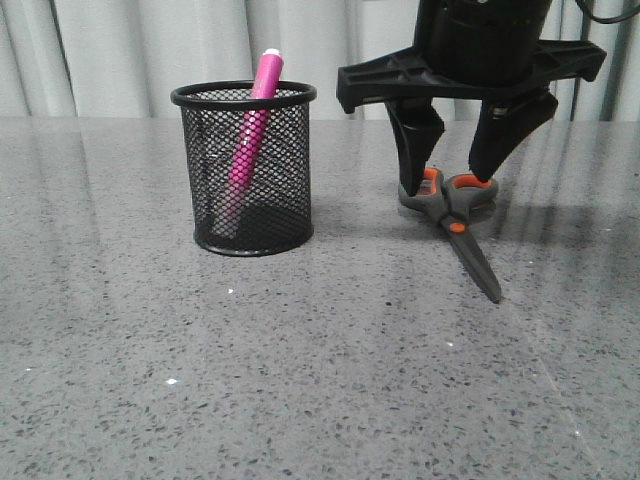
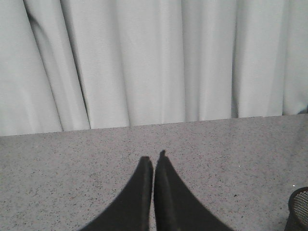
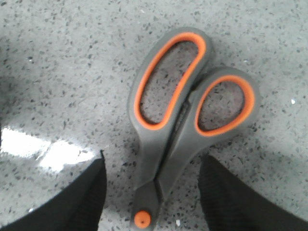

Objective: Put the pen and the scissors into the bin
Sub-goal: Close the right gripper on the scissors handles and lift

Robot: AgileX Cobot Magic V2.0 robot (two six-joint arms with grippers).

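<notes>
The pink pen (image 1: 248,140) stands tilted inside the black mesh bin (image 1: 245,170), its whitish end poking above the rim. The scissors (image 1: 455,225) lie flat on the table to the right of the bin, blades pointing toward the front. My right gripper (image 1: 447,180) is open and low over the handles, one finger on each side of the neck of the scissors (image 3: 168,125) near the orange pivot, with a gap to each finger. My left gripper (image 2: 154,161) is shut on nothing above bare table, with the edge of the bin (image 2: 299,209) just in its view.
A grey speckled table (image 1: 300,380) carries everything. White curtains (image 1: 120,50) hang behind its far edge.
</notes>
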